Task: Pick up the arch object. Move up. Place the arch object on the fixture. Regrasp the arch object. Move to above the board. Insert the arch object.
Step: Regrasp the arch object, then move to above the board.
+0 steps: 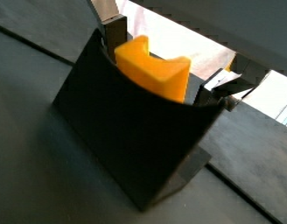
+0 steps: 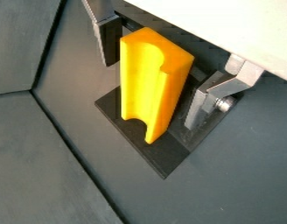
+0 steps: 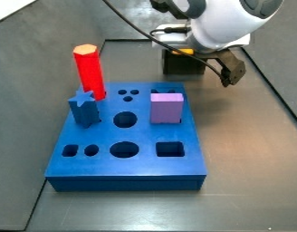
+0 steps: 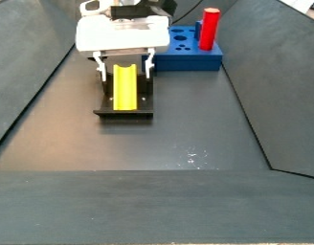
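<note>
The yellow-orange arch object rests in the dark fixture, leaning against its upright wall. It also shows in a wrist view and in a side view. My gripper is open. Its silver fingers stand on either side of the arch object, with a small gap on each side. In a side view the gripper hangs right over the fixture. The blue board lies in front of the fixture, apart from it.
On the board stand a red cylinder, a purple cube and a blue star piece. Several open holes show in its top face. Sloped dark walls enclose the floor.
</note>
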You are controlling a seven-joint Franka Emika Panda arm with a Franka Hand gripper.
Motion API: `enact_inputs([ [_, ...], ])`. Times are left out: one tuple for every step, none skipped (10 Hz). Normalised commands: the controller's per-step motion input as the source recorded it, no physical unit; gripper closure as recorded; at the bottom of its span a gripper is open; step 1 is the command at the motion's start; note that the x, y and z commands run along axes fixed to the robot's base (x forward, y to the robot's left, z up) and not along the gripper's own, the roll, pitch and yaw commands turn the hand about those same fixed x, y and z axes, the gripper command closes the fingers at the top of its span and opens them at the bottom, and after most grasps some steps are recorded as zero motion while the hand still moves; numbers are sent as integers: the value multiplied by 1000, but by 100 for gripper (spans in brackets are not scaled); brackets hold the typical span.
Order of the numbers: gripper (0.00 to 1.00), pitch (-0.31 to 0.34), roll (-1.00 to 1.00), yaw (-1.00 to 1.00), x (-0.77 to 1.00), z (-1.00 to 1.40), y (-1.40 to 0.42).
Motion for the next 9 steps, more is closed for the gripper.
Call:
enact_inputs([
  [0, -3, 49, -15, 26, -188, -6],
  [0, -6, 52, -11, 14, -176, -9],
  [0, -5, 52, -9, 15, -176, -8],
  [0, -5, 52, -6, 15, -175, -8],
  [100, 0, 0, 0, 0, 0, 0],
  [100, 303, 30, -163, -39, 1000, 68],
  [100, 300, 19, -154, -40, 1000, 66],
  [100, 290, -29, -41, -45, 1000, 61],
  [100, 281, -49, 14, -46, 1000, 60],
])
